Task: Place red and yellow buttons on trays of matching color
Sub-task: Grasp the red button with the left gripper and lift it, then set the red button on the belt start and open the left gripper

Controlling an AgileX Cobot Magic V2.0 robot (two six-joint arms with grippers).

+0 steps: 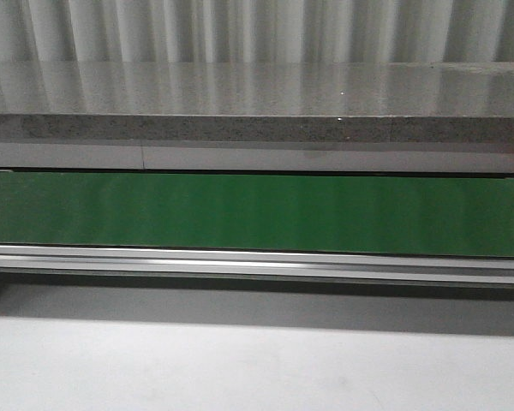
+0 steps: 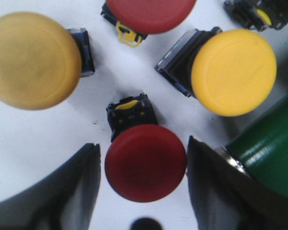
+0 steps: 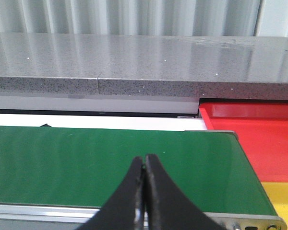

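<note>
Left hand: fingers spread wide, straddling a red button on the white tabletop, not gripping it. Yellow buttons just beyond. Right hand: fingers pressed together, empty, over the green belt. Red tray beyond the belt's end; yellow tray beside it.

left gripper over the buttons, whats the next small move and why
Probably lower a little and close on the red button. The left gripper is open, its fingers either side of that red cap with white surface showing in both gaps, so nothing is gripped yet. The yellow button lies clear of the fingers. Height above the button can't be told from this view.
</note>
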